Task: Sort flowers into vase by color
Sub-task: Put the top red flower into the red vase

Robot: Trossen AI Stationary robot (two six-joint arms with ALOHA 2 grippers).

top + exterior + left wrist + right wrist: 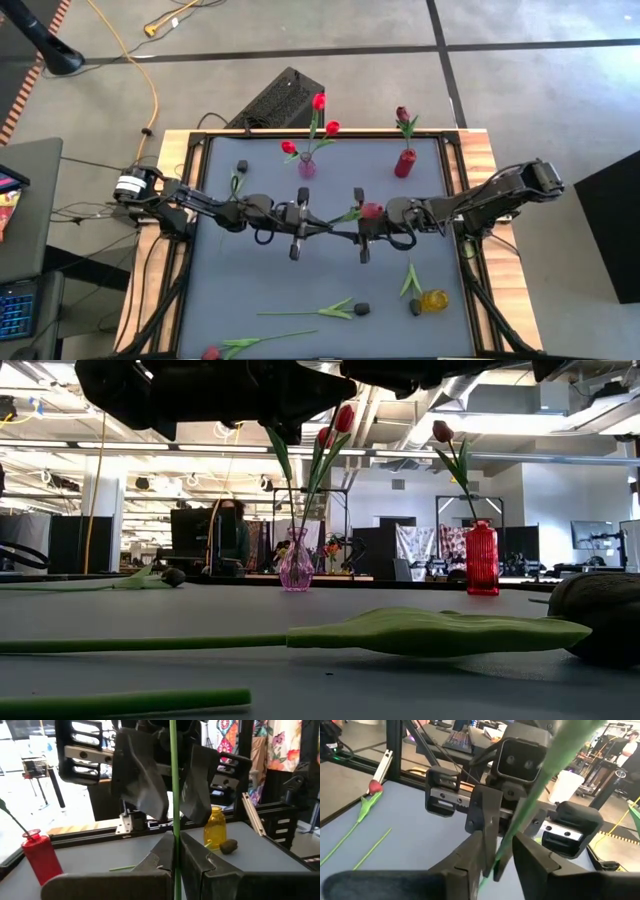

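Note:
Both grippers meet above the middle of the table. My left gripper (312,229) (175,855) is shut on a red-headed tulip (372,210). My right gripper (352,236) (502,857) faces it, open, with one finger on each side of the green stem (535,780); I see no touch. A clear purple vase (307,166) (296,568) holds red tulips at the far side. A red vase (404,163) (482,558) (42,857) holds a maroon one. My left gripper pinches the tulip's thin green stem (175,832) between its two fingers. The fingers come level from the table's left and lie across the stem. The flower is lifted clear of the table, its red head (372,210) beside the right gripper.
A yellow vase (434,300) (216,826) stands upright near the right front, with a dark-headed flower (413,285) beside it. More tulips lie on the table: one far left (239,176), two near the front edge (330,311) (250,345). A leaf (430,630) lies close to the low camera.

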